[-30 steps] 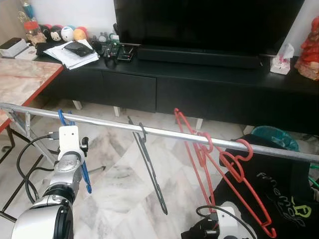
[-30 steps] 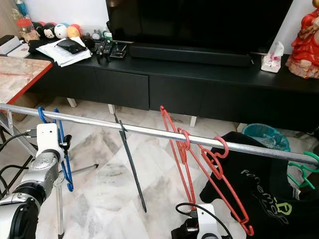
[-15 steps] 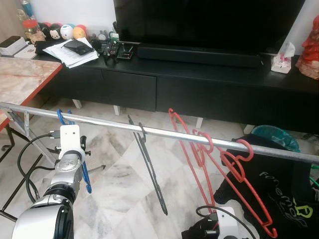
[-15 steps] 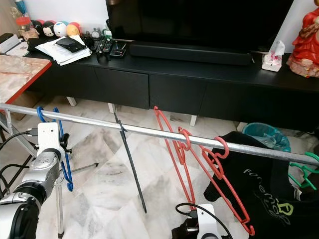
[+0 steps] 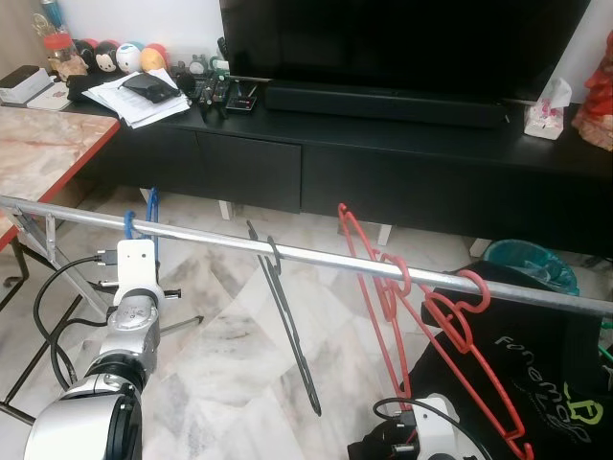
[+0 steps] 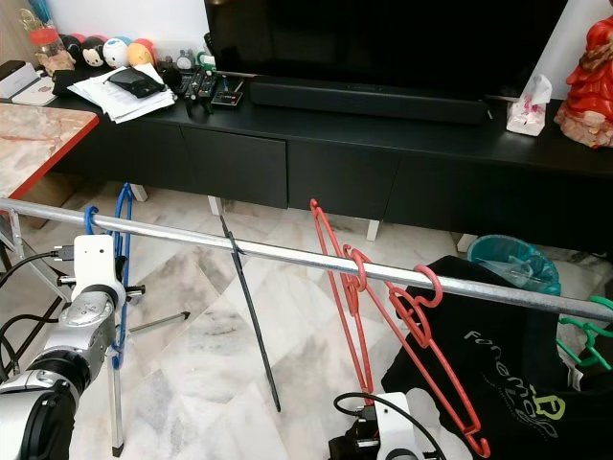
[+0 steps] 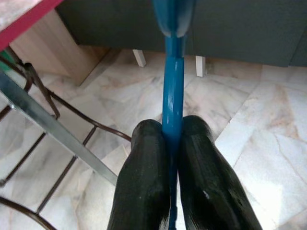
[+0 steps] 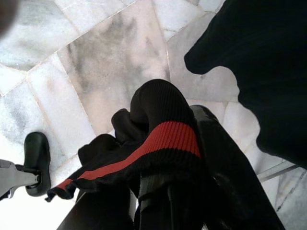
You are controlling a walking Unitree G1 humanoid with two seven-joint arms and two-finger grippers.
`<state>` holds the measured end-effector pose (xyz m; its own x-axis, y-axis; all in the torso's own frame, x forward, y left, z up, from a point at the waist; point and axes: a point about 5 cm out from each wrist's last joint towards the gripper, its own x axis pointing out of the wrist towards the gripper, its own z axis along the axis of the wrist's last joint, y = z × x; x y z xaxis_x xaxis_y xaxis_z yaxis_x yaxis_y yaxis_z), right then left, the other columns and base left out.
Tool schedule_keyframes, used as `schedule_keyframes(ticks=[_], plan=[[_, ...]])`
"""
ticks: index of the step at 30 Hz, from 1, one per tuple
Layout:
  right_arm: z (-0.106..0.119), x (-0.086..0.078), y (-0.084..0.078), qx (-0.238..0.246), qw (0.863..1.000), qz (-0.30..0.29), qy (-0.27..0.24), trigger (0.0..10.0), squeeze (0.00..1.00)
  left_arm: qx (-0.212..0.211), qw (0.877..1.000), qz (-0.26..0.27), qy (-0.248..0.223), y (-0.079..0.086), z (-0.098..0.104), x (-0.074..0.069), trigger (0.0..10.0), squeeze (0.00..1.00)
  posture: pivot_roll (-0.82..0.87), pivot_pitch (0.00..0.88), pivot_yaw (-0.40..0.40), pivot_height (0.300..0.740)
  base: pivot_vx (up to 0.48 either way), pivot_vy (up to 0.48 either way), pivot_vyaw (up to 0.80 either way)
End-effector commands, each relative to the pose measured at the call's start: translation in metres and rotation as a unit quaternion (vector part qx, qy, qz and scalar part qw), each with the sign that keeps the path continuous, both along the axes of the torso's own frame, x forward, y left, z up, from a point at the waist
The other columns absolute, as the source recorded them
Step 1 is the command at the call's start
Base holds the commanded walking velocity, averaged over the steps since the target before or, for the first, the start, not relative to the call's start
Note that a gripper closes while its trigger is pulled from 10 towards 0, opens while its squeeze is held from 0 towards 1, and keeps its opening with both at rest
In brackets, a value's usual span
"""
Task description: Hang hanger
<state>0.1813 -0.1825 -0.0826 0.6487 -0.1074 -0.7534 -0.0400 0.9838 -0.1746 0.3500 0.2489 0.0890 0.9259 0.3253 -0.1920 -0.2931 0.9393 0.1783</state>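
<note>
Living room, marble floor, steel rail point(image 5: 316, 257) crossing before a black TV cabinet point(image 5: 383, 163). Our left tool point(image 7: 172, 158) is clamped tight on the blue hanger point(image 6: 121, 251), whose hook sits over the rail's left end. Right tool point(image 8: 168, 191) grips a black-red garment point(image 8: 158, 139). We judge hanging nearly done; next, release.
</note>
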Motion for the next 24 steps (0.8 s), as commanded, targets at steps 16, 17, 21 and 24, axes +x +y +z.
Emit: schedule_keyframes(ticks=[16,17,21,24], plan=[[-0.003,-0.005,0.003,-0.006,1.000,0.018,0.011,10.0,0.00,0.027,0.995,-0.028,-0.094,-0.008,0.008,-0.008,5.3,0.00,-0.06,0.046,0.012,0.740,0.000,0.000,0.00],[-0.003,-0.005,0.003,-0.006,1.000,0.018,0.011,10.0,0.00,0.027,0.995,-0.028,-0.094,-0.008,0.008,-0.008,5.3,0.00,-0.06,0.046,0.012,0.740,0.000,0.000,0.00],[-0.004,-0.007,0.004,-0.006,1.000,0.019,0.016,10.0,0.00,0.067,0.990,-0.050,-0.112,-0.011,-0.002,-0.028,10.0,0.00,-0.06,0.034,0.013,0.740,0.000,0.000,0.00],[-0.004,-0.007,0.002,-0.005,1.000,0.011,0.012,10.0,0.00,0.070,0.989,-0.060,-0.115,-0.015,-0.012,-0.042,10.0,0.00,-0.06,0.032,0.014,0.740,0.000,0.000,0.00]])
